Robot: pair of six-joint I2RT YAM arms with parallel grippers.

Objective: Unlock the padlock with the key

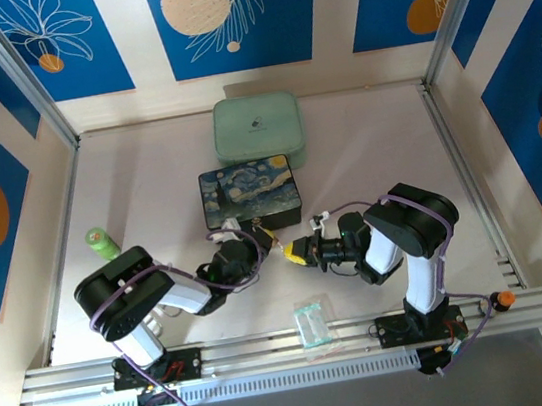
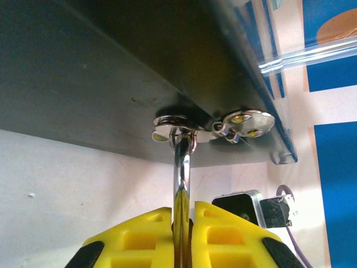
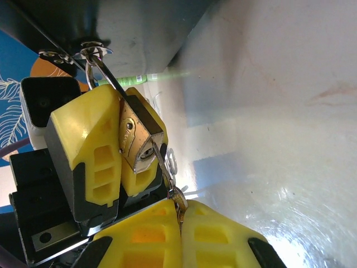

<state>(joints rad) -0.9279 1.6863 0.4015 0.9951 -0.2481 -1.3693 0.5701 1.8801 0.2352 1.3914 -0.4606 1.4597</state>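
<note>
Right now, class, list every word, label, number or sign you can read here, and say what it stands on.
No text reads clearly anywhere.
Green case: a small dark mark on its lid, too small to read.
Padlock: no lettering shows on its brass body.
Clear packet: any print is too small to tell.

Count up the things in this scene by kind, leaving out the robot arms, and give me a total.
Boxes: 2 (starry-night box, mint green case)
padlock: 1
key: 1
clear packet: 1
green cylinder: 1
Total: 6
</note>
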